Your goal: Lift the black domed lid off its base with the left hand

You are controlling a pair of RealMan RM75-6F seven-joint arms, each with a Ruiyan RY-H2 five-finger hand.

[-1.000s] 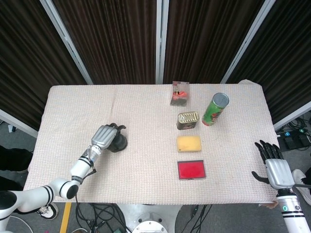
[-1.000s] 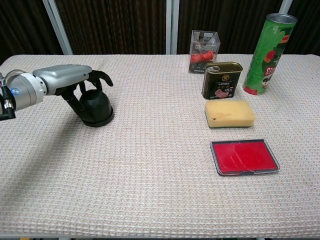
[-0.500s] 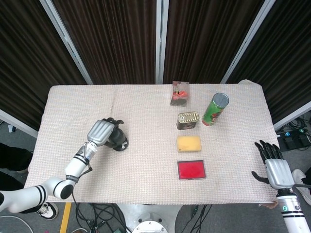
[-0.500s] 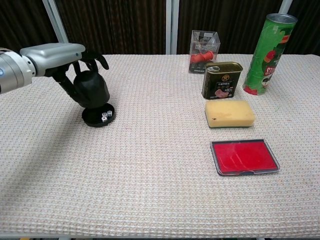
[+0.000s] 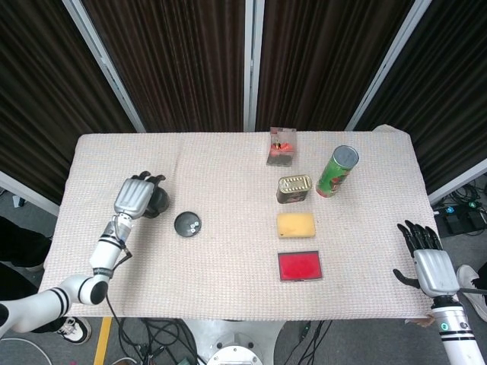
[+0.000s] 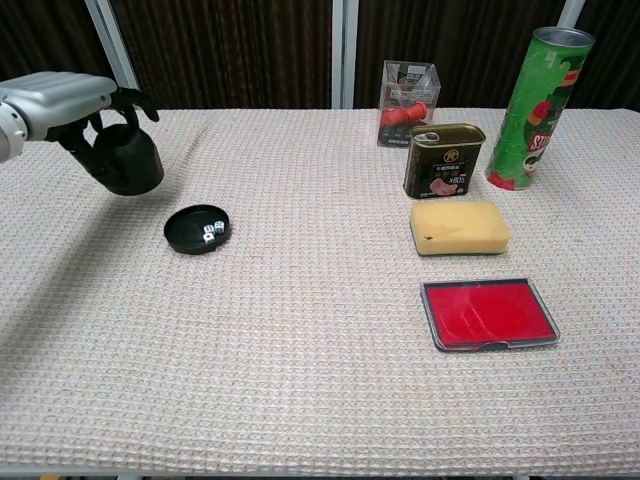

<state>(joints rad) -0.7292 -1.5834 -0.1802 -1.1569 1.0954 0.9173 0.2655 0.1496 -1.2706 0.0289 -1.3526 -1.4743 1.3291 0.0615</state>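
Left hand (image 6: 75, 105) grips the black domed lid (image 6: 128, 160), held clear above the bench (image 6: 300, 380), up and to the left of its base (image 6: 197, 228). Base is a shallow black dish holding small white dice (image 6: 211, 232) (count unclear). Well apart to the right: clear box (image 6: 408, 90), meat tin (image 6: 443, 160), green crisp tube (image 6: 535, 95), yellow sponge (image 6: 460, 226), red tray (image 6: 488, 313). Only the head view shows the right hand (image 5: 428, 262), fingers spread, empty, off the bench corner.
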